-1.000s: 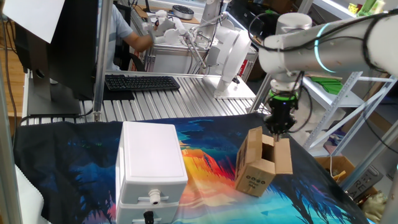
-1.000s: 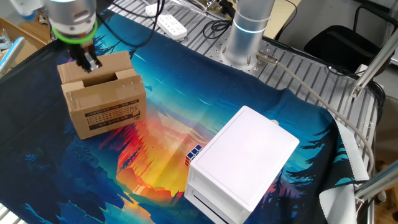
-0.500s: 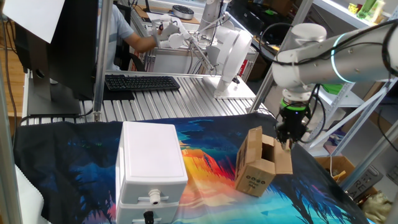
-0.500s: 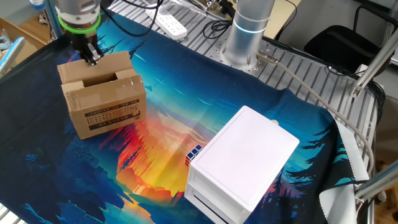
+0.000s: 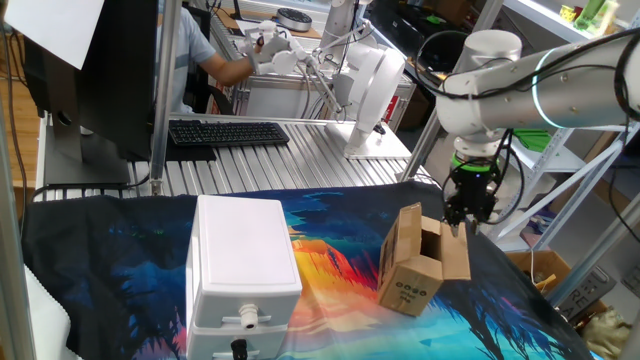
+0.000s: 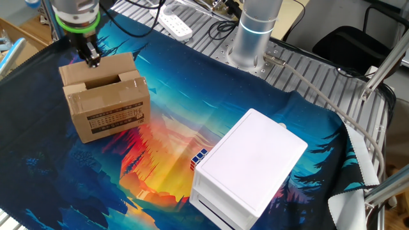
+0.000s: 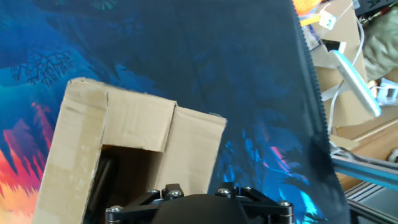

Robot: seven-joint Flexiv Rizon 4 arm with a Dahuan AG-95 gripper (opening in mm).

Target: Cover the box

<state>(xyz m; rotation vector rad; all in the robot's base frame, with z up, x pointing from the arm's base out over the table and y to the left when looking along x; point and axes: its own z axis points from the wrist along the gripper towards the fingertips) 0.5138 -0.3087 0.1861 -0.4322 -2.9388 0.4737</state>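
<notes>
The box (image 5: 412,268) is a small brown carton with black marks on one side, standing on the colourful cloth with its top open. One flap stands upright on its left and another sticks out to the right. It also shows in the other fixed view (image 6: 105,103) and the hand view (image 7: 134,134). My gripper (image 5: 463,222) hangs just above the box's outer flap, at the box's far edge in the other fixed view (image 6: 92,59). Its fingers are partly open and hold nothing. The hand view shows only the gripper's base, not the fingertips.
A large white plastic case (image 5: 243,262) (image 6: 250,167) stands on the cloth beside the box, with a small coloured cube (image 6: 199,157) at its foot. A keyboard (image 5: 228,132) lies behind the cloth. The cloth's edge and table rim (image 7: 311,112) run close to the box.
The gripper has moved from above the box's opening out to its outer flap side. In the last half second it barely shifted. The box has not moved.
</notes>
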